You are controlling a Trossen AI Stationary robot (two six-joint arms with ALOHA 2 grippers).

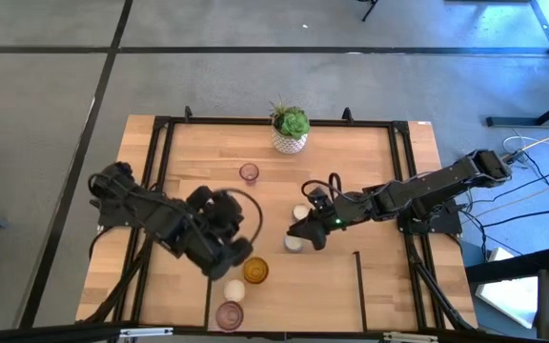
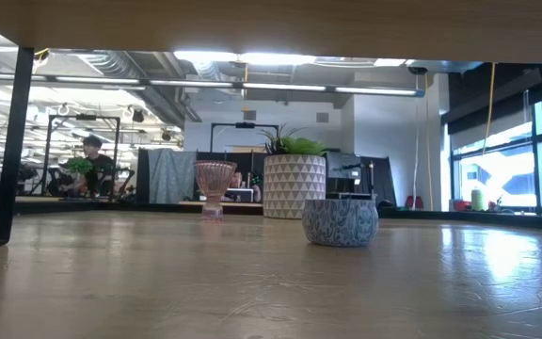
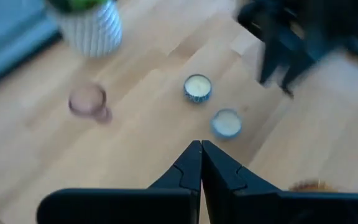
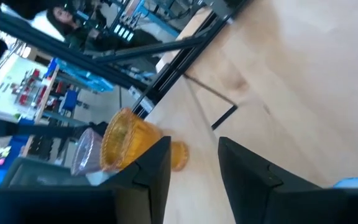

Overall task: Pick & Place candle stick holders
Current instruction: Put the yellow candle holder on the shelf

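Wooden bench (image 1: 370, 286) | left end effector (image 3: 201, 163) clenched empty near amber holder (image 1: 255, 271) | right end effector (image 4: 193, 163) released over cream holder (image 1: 294, 244) | step: retreat; next: close right end effector, empty.

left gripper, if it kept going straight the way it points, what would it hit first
Likely the nearer small cream-white round candle holder, slightly off line ahead of the shut left gripper; a second cream-white holder lies beyond. Depth is unclear, so it might pass above them.

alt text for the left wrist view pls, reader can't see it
The left gripper is shut and empty above a wooden table. Beyond it sit two cream-white candle holders, a pink glass holder and a potted plant; the other arm hangs blurred nearby.
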